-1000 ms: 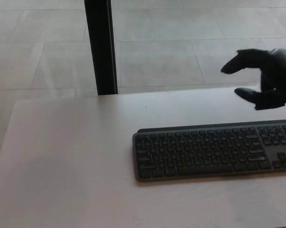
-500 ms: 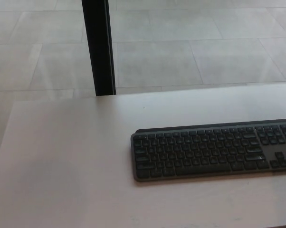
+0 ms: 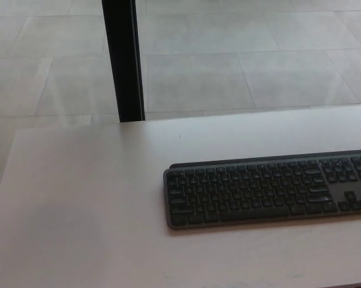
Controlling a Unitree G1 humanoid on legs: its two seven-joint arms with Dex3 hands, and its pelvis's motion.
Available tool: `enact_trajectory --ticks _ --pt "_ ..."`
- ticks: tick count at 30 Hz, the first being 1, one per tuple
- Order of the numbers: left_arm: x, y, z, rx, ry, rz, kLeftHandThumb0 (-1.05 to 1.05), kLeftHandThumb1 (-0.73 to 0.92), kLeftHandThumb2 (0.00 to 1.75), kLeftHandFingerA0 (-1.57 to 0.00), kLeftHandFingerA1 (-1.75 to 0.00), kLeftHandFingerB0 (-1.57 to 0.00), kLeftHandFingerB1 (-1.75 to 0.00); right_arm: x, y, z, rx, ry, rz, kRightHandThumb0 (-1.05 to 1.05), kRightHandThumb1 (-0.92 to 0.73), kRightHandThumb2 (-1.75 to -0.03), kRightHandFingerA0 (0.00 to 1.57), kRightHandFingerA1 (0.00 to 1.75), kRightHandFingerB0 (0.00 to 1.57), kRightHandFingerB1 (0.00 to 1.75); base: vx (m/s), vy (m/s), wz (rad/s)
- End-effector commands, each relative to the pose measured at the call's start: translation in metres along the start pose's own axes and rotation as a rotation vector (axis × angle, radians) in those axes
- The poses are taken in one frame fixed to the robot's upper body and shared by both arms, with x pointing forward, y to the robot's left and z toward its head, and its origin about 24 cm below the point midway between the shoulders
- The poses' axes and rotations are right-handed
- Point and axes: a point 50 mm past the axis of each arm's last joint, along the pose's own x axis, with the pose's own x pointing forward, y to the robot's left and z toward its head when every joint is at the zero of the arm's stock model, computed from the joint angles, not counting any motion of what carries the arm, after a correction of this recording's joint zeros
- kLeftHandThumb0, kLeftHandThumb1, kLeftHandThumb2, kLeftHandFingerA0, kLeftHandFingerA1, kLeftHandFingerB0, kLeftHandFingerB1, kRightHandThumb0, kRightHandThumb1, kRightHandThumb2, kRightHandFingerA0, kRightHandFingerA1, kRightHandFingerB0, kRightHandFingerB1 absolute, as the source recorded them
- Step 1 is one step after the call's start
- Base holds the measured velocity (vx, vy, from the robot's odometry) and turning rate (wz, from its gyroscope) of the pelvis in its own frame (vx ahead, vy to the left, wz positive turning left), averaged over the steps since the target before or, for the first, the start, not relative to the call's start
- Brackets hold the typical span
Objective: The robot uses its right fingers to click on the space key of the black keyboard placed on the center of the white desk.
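Flat black plastic keyboard [image 3: 267, 191] lies on the white desk [image 3: 84, 204] toward its right edge, running out of frame, space row facing the robot for reach. Neither hand shows, state unknown.

a black keyboard [image 3: 267, 190] lies flat on a white desk [image 3: 84, 198], set toward the right side of the picture, with its right end cut off by the picture's edge. its long side runs almost parallel to the desk's far edge. beyond the desk is a floor of large pale tiles [image 3: 240, 48]. a black upright post [image 3: 123, 60] stands just behind the desk's far edge, left of the keyboard.
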Motion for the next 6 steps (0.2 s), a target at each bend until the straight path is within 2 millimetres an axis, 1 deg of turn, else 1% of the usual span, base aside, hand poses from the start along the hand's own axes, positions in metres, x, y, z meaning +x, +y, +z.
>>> enact_trajectory --ticks 1,3,4,5,6 --pt "0.001 0.010 0.003 0.000 -0.021 0.028 -0.49 0.60 0.58 -0.89 -0.79 -0.73 -0.59 -0.037 -0.001 -0.077 0.090 0.283 -0.241 -0.46 -0.46 -0.71 0.93 1.30 0.81 0.72 0.00 0.000 0.00" --pt "0.001 0.009 0.002 0.006 -0.020 0.024 -0.49 0.60 0.58 -0.89 -0.79 -0.73 -0.59 -0.039 -0.001 -0.081 0.071 0.296 -0.243 -0.46 -0.46 -0.71 0.93 1.30 0.81 0.72 0.00 0.000 0.00" --pt "0.000 0.011 -0.001 0.011 -0.014 0.032 -0.48 0.60 0.57 -0.86 -0.74 -0.71 -0.57 -0.045 0.008 -0.089 0.097 0.339 -0.205 -0.47 -0.52 -0.68 0.90 1.15 0.76 0.71 0.00 0.000 0.00" --pt "0.000 0.012 -0.003 0.015 -0.011 0.038 -0.48 0.60 0.58 -0.91 -0.82 -0.74 -0.57 -0.049 0.013 -0.092 0.124 0.358 -0.199 -0.45 -0.52 -0.71 0.89 1.29 0.73 0.73 0.00 0.000 0.00" --pt "0.000 0.012 -0.003 0.015 -0.011 0.038 -0.48 0.60 0.58 -0.91 -0.82 -0.74 -0.57 -0.049 0.013 -0.092 0.124 0.358 -0.199 -0.45 -0.52 -0.71 0.89 1.29 0.73 0.73 0.00 0.000 0.00"
